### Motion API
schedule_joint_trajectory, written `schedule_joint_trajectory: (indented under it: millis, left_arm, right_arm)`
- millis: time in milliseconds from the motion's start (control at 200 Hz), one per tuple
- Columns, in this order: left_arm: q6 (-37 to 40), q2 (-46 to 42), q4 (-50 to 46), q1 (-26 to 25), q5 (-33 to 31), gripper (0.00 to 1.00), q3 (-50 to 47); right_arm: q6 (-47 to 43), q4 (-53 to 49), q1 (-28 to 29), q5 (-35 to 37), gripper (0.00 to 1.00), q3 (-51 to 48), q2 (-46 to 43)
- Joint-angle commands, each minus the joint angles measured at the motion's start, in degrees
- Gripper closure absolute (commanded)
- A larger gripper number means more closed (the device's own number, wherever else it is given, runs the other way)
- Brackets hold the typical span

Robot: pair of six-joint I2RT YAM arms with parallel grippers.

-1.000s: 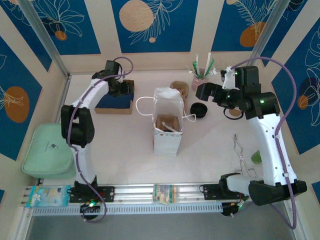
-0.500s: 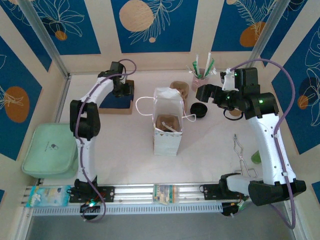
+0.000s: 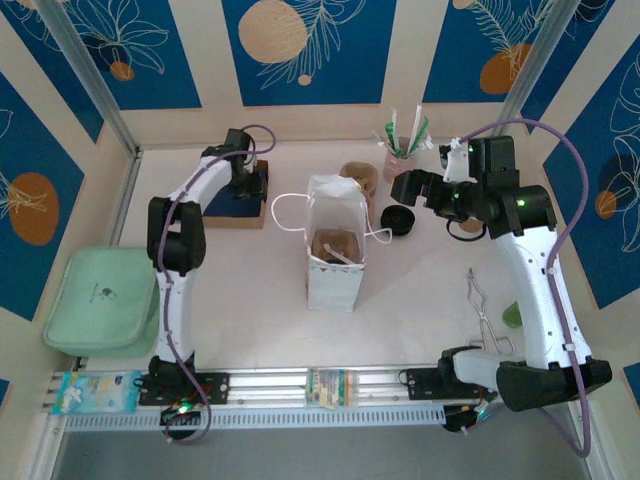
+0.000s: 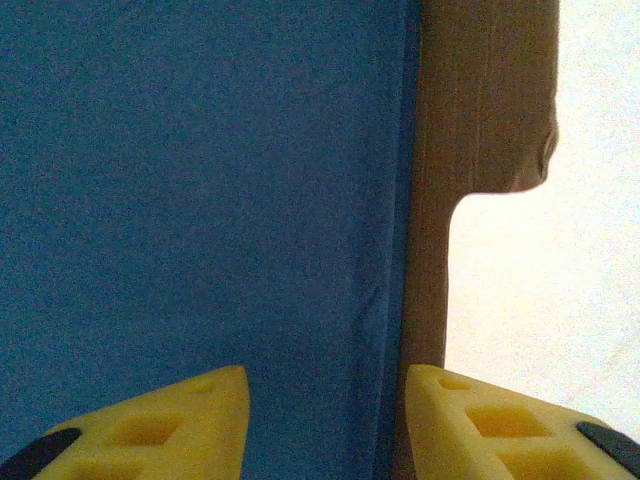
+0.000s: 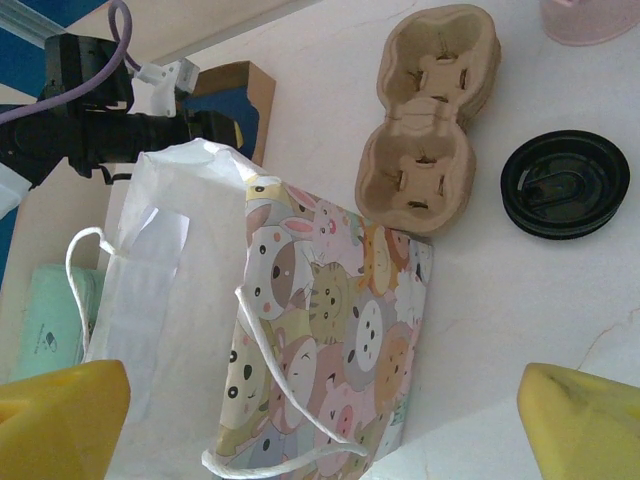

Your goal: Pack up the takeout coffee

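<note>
Pale counter (image 3: 420, 300): left fingers (image 4: 170, 425), half spread over the blue box (image 4: 200, 180), should centre before closing; right fingers (image 5: 60, 415) gape empty.

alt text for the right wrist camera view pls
A white paper bag with cartoon animals printed on its side stands on a pale table, below the open right end effector, whose yellow fingers sit in the bottom corners. Beyond the bag lie a brown pulp cup carrier and a black lid.
</note>
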Motion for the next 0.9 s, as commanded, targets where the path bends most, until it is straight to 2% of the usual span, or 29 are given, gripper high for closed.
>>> schedule_joint_trajectory:
  millis: [0, 895]
  left_arm:
    - [1.06, 2.50, -1.97, 0.03, -1.46, 0.54, 2.80]
    - [1.83, 9.50, -5.28, -1.29, -1.86, 0.57, 11.48]
  right_arm:
    - [-0.60, 0.14, -0.40, -1.83, 0.01, -0.63, -0.85]
    - [-1.05, 0.59, -1.92, -3.06, 0.05, -0.80, 0.10]
